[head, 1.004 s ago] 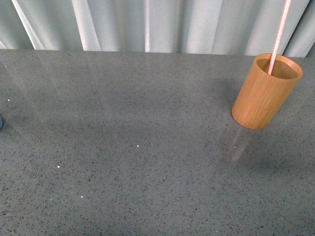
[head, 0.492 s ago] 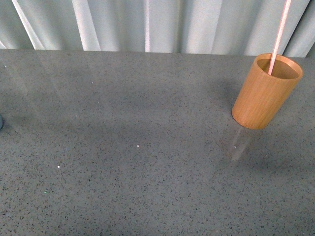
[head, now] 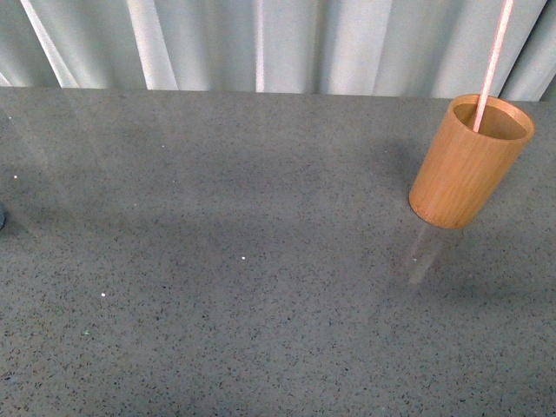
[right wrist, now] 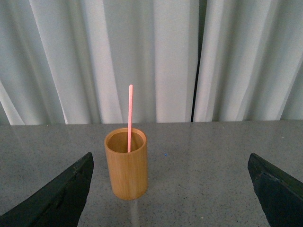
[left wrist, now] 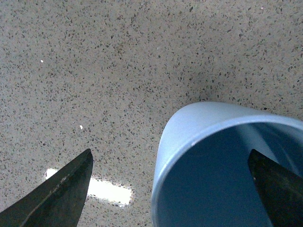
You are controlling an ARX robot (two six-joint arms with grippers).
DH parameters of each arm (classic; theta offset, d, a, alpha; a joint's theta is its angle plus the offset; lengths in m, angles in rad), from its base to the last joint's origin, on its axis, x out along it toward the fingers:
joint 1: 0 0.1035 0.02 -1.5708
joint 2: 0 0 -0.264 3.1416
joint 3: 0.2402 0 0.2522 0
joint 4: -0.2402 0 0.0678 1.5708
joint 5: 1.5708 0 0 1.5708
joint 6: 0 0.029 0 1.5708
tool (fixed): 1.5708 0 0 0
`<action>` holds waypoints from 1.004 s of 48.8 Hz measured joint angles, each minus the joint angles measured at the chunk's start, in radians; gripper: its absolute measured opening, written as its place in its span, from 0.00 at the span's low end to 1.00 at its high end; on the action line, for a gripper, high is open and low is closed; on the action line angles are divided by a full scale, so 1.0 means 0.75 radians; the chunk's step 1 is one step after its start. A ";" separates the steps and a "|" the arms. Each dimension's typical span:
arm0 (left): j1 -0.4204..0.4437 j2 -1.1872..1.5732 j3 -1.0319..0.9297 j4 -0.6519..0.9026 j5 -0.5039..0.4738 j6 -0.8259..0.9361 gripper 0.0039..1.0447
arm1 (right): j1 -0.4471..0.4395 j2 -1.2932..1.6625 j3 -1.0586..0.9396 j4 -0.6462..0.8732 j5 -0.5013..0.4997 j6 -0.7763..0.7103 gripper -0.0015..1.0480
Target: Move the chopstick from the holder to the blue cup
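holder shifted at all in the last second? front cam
No. The holder sits at the same spot relative to the table back edge, and the chopstick inside it leans the same way.

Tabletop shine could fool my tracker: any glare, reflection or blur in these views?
Left wrist view: a blown-out white glare patch on the tabletop beside the blue cup. Front view: a faint streaky reflection just in front of the holder. Right wrist view: holder and chopstick both sharp.

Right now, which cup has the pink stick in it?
The orange-tan wooden holder: the chopstick stands in it, poking high above its rim. The blue cup has no stick in the part that shows.
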 joint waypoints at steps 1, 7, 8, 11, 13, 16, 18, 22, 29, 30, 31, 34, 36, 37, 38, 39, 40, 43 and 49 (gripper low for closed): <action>-0.002 0.005 0.000 0.000 -0.003 -0.003 0.94 | 0.000 0.000 0.000 0.000 0.000 0.000 0.90; -0.004 0.015 0.004 -0.001 -0.018 -0.008 0.92 | 0.000 0.000 0.000 0.000 0.000 0.000 0.90; -0.005 0.016 0.006 0.000 -0.025 -0.009 0.89 | 0.000 0.000 0.000 0.000 0.000 0.000 0.90; -0.008 0.016 0.008 0.003 -0.033 -0.009 0.82 | 0.000 0.000 0.000 0.000 0.000 0.000 0.90; -0.008 0.017 0.014 0.002 -0.034 -0.013 0.77 | 0.000 0.000 0.000 0.000 0.000 0.000 0.90; -0.010 0.018 0.022 -0.001 -0.036 -0.022 0.70 | 0.000 0.000 0.000 0.000 0.000 0.000 0.90; -0.012 0.018 0.027 -0.001 -0.037 -0.023 0.65 | 0.000 0.000 0.000 0.000 0.000 0.000 0.90; -0.016 0.018 0.039 -0.009 -0.042 -0.032 0.54 | 0.000 0.000 0.000 0.000 0.000 0.000 0.90; -0.025 0.018 0.049 -0.031 -0.040 -0.037 0.35 | 0.000 0.000 0.000 0.000 0.000 0.000 0.90; -0.025 0.018 0.050 -0.037 -0.037 -0.039 0.32 | 0.000 0.000 0.000 0.000 0.000 0.000 0.90; -0.027 0.018 0.053 -0.052 -0.030 -0.045 0.28 | 0.000 0.000 0.000 0.000 -0.001 0.000 0.90; -0.033 0.019 0.056 -0.074 -0.019 -0.057 0.16 | 0.000 0.000 0.000 0.000 0.000 0.000 0.90; -0.036 0.020 0.057 -0.083 -0.019 -0.063 0.08 | 0.000 0.000 0.000 0.000 -0.001 0.000 0.90; -0.038 0.021 0.057 -0.085 -0.019 -0.064 0.05 | 0.000 0.000 0.000 0.000 0.000 0.000 0.90; -0.039 0.021 0.057 -0.090 -0.012 -0.070 0.02 | 0.000 0.000 0.000 0.000 0.000 0.000 0.90; -0.041 0.021 0.057 -0.093 -0.010 -0.069 0.03 | 0.000 0.000 0.000 0.000 0.000 0.000 0.90; -0.043 0.021 0.057 -0.095 -0.010 -0.070 0.03 | 0.000 0.000 0.000 0.000 0.000 0.000 0.90; -0.051 0.021 0.058 -0.114 -0.004 -0.072 0.03 | 0.000 0.000 0.000 0.000 0.000 0.000 0.90; -0.080 -0.003 0.055 -0.160 0.018 -0.071 0.03 | 0.000 0.000 0.000 0.000 0.000 0.000 0.90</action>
